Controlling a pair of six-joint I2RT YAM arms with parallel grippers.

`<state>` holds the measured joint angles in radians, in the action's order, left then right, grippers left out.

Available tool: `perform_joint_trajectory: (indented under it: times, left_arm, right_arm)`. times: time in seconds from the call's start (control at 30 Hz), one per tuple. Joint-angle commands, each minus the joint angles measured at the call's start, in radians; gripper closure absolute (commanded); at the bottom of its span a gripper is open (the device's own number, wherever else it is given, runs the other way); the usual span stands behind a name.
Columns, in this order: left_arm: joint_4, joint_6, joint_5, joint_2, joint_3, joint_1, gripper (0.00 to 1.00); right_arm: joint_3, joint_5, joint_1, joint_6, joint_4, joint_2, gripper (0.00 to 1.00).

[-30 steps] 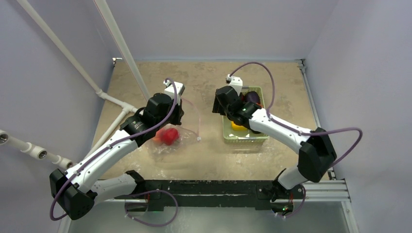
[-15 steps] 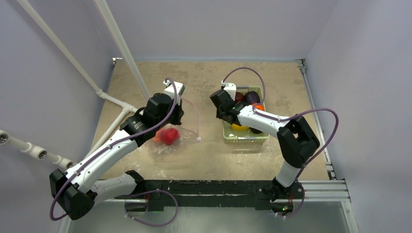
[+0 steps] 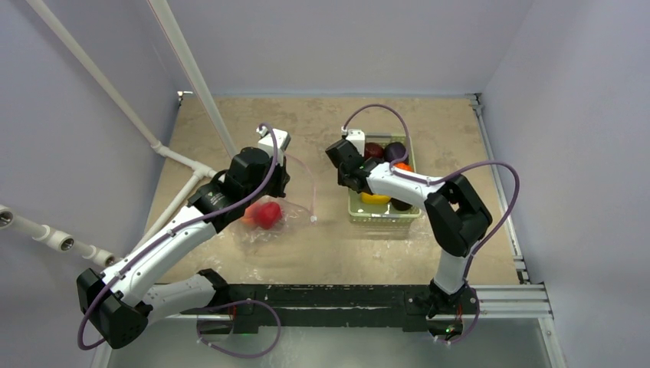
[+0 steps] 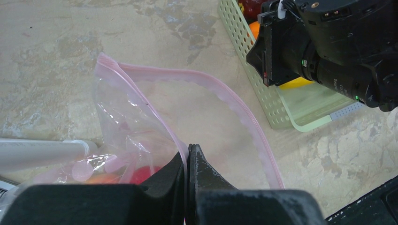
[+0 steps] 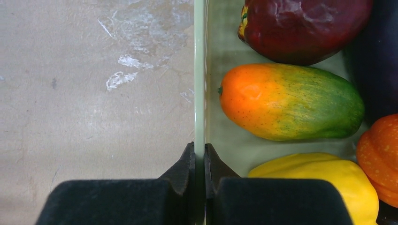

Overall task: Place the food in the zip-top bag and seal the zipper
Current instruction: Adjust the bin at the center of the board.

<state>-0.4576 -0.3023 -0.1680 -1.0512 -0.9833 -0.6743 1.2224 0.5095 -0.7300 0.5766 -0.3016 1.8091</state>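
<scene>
The clear zip-top bag [image 4: 131, 126] lies left of centre with its mouth held up and open. My left gripper [image 4: 188, 149] is shut on the near lip of its pink zipper [image 4: 220, 91]. A red apple [image 3: 267, 215] and an orange fruit [image 4: 101, 179] lie inside. My right gripper [image 5: 199, 149] is shut on the left wall of the pale green basket [image 5: 199, 70]. In the basket lie a dark red fruit [image 5: 300, 28], an orange-green fruit [image 5: 291, 101], a yellow pepper [image 5: 319, 180], an orange pumpkin [image 5: 380, 154] and a purple eggplant [image 5: 380, 70].
The basket [image 3: 383, 217] stands right of centre, a hand's width from the bag's mouth and its white slider tab [image 3: 313, 218]. White pipes [image 3: 180, 157] run along the left side. The right arm's body [image 4: 328, 42] hangs over the basket's middle.
My right gripper has come down to the basket's left wall and gone from open to shut on it. The left gripper and the bag have not moved.
</scene>
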Motion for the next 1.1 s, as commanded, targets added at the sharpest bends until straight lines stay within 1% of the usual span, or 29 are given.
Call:
perform_joint_trajectory:
  times: [0.0,0.27,0.43,0.6,0.8,0.87,0.9,0.93,1.07]
  left_arm:
    - [0.035,0.013,-0.009,0.023,-0.005,0.001,1.0]
    - [0.033,0.014,-0.019,0.019,-0.003,0.001,1.0]
    - [0.033,0.013,-0.022,0.017,-0.004,0.001,1.0]
    - [0.034,0.013,-0.022,0.017,-0.005,0.001,1.0]
    - [0.033,0.014,-0.018,0.019,-0.006,0.001,1.0]
    - [0.033,0.015,-0.015,0.019,-0.005,0.0,1.0]
    - [0.033,0.015,-0.013,0.018,-0.005,0.001,1.0]
    - [0.033,0.015,-0.013,0.02,-0.006,0.001,1.0]
    - [0.034,0.015,-0.016,0.026,-0.005,0.001,1.0]
  right_arm:
    - [0.078,0.004,0.004,-0.041,0.063,0.0,1.0]
    - [0.125,-0.028,0.0,-0.134,0.135,-0.002,1.0]
    - [0.146,-0.051,-0.051,-0.176,0.148,0.026,1.0]
    - [0.155,-0.011,-0.121,-0.159,0.115,0.083,1.0]
    - [0.142,-0.01,-0.155,-0.139,0.102,0.092,1.0]
    - [0.15,0.004,-0.17,-0.126,0.087,0.083,0.85]
    - [0.155,0.014,-0.175,-0.119,0.08,0.074,0.79]
    - [0.161,0.023,-0.178,-0.113,0.071,0.065,0.71]
    - [0.183,0.032,-0.177,-0.078,0.026,0.016,0.6]
